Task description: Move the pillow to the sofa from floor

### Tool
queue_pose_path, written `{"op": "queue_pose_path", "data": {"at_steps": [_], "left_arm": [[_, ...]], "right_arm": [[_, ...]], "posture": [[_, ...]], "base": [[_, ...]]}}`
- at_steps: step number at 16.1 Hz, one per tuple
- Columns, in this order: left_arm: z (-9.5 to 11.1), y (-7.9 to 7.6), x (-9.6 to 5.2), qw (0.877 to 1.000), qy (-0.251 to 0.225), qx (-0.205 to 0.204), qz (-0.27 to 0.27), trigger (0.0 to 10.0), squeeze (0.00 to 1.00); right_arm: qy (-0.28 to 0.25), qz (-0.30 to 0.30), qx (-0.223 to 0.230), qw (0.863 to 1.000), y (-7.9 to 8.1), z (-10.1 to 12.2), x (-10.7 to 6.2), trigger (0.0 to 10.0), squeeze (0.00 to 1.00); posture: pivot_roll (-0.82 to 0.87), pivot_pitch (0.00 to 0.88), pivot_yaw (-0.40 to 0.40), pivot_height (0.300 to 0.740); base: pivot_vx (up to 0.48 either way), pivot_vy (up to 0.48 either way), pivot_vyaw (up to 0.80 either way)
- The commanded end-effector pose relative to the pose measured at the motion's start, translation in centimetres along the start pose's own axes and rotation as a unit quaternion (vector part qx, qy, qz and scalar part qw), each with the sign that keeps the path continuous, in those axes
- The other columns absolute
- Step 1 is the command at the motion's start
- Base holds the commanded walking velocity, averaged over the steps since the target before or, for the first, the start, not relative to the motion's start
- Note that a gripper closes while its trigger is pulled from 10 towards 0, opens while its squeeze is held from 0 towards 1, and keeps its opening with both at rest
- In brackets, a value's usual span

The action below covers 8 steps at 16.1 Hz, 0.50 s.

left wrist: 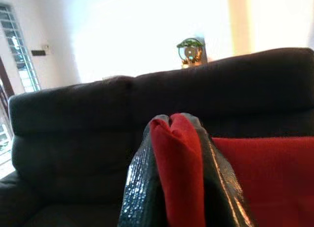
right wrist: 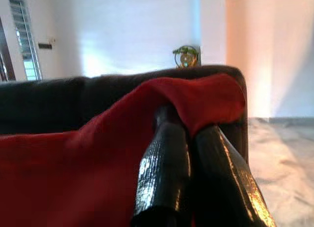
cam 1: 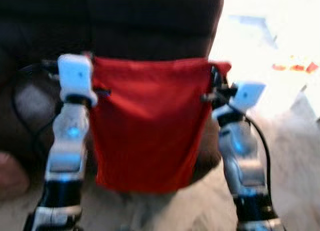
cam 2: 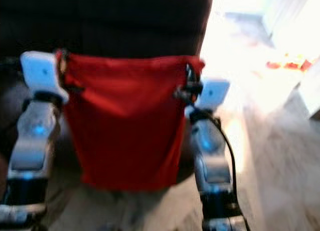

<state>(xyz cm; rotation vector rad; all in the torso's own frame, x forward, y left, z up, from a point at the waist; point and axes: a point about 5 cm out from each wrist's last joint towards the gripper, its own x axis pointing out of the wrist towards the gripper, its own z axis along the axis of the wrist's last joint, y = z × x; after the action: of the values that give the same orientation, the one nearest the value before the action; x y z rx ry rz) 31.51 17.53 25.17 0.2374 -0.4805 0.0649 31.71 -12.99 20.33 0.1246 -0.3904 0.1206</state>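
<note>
The flat red fabric pillow (cam 1: 147,123) hangs off the floor before the dark leather sofa (left wrist: 73,133), its top corners pinched by the left claw (left wrist: 177,124) and right claw (right wrist: 189,124), both clamped tight.

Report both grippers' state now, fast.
Left gripper: shut on the pillow, pinching its upper corner.
Right gripper: shut on the pillow, at the other upper corner.

head views blurred | pillow (cam 1: 145,126) hides sofa (cam 1: 150,21) seat
</note>
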Motion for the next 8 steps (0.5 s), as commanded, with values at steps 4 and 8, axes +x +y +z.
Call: {"op": "queue_pose_path", "data": {"at_steps": [4, 8], "left_arm": [[3.3, -1.0, 0.6, 0.997, -0.076, -0.016, -0.020, 10.0, 0.00], [2.5, -1.4, 0.4, 0.998, -0.053, -0.028, -0.028, 10.0, 0.00]], "right_arm": [[-0.057, -0.014, 0.000, 0.998, -0.8, 2.6, 0.5, 10.0, 0.00], [-0.052, -0.010, 0.004, 0.999, -0.5, 2.4, 0.4, 10.0, 0.00]], "posture": [[0.10, 0.041, -0.049, 0.740], [0.10, 0.037, -0.049, 0.740]], "base": [[0.000, 0.000, 0.00], [0.000, 0.000, 0.00]]}}
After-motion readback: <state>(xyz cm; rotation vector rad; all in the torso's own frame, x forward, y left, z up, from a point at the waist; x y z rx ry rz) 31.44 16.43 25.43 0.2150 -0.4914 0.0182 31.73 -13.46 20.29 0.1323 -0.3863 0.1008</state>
